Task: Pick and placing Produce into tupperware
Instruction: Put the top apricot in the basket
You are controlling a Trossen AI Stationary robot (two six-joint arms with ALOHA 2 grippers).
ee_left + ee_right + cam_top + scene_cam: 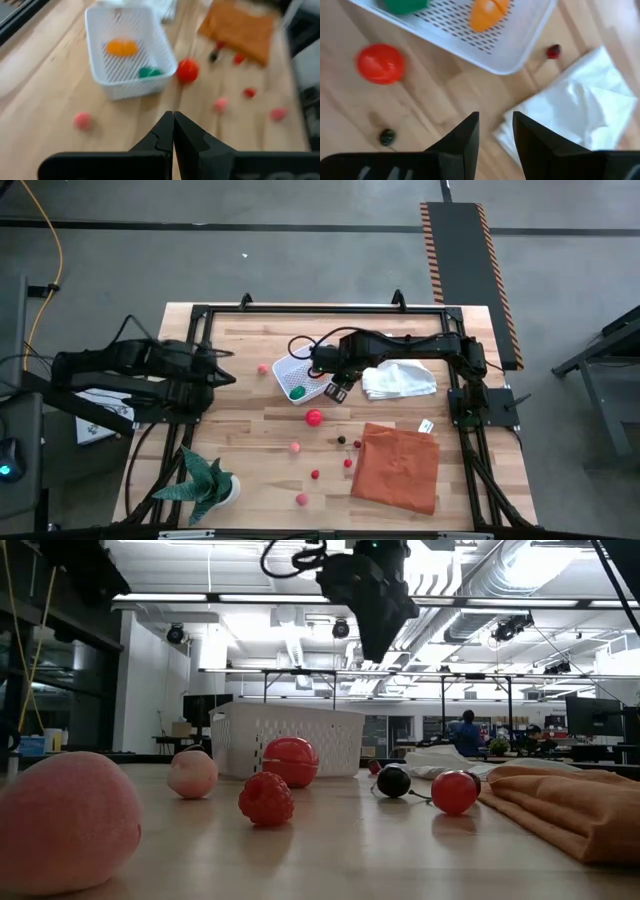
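Wood table [250, 430] carries the white tupperware [296, 376] near its middle, green and orange produce [489, 12] inside, white cloth [580, 112] just beside it. Right gripper [495, 132] hovers above the tub's edge, fingers slightly spread, holding nothing; left gripper [173, 131] waits at the table's left side, fingers pressed together, empty. Red ball [314, 418] lies near the tub, smaller pieces scattered on open wood toward the orange cloth [397, 467].

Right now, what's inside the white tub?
The tupperware holds two pieces: an orange one and a green one. In the high view the right gripper covers part of the tub, but both wrist views show nothing else inside.
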